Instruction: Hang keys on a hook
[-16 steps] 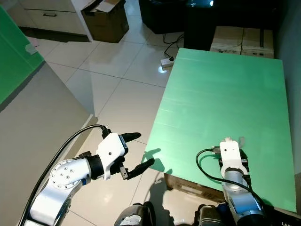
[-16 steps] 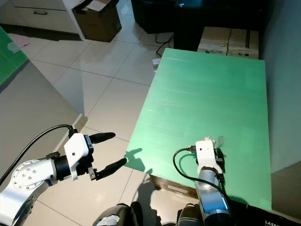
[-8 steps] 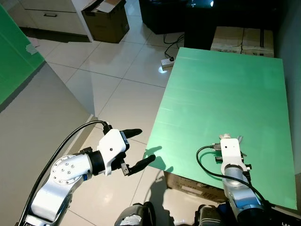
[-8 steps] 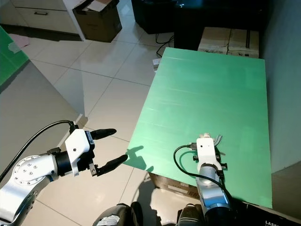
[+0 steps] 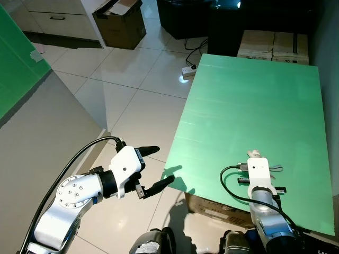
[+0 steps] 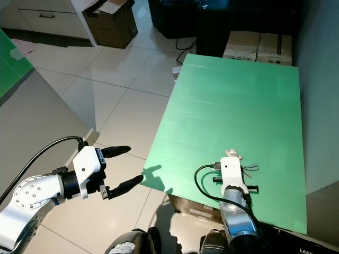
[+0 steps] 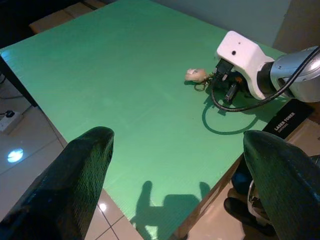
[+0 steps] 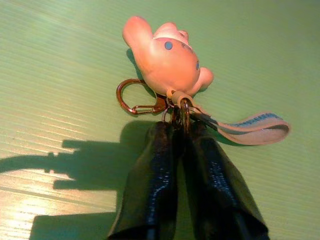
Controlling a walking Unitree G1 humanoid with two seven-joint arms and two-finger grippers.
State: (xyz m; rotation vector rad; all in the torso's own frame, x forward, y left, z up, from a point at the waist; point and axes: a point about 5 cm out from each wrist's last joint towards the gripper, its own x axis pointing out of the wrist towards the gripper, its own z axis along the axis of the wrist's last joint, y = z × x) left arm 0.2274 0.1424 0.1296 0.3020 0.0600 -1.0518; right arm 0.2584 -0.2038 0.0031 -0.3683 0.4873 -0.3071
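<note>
My right claw (image 8: 179, 127) has closed on the keys (image 8: 167, 65) lying on the green surface (image 5: 254, 106); strap newly visible. Left claw (image 5: 153, 166) open beside it.

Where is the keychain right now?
The keychain lies on the green table near its front edge, on the robot's right side, at the tips of the right gripper, which is shut on its ring.

Cardboard box (image 5: 121, 22); power strip (image 5: 187, 71)

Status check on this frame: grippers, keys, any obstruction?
Right gripper shut on keychain, low on green table. Left gripper open, over floor off table edge. No hook in sight.
</note>
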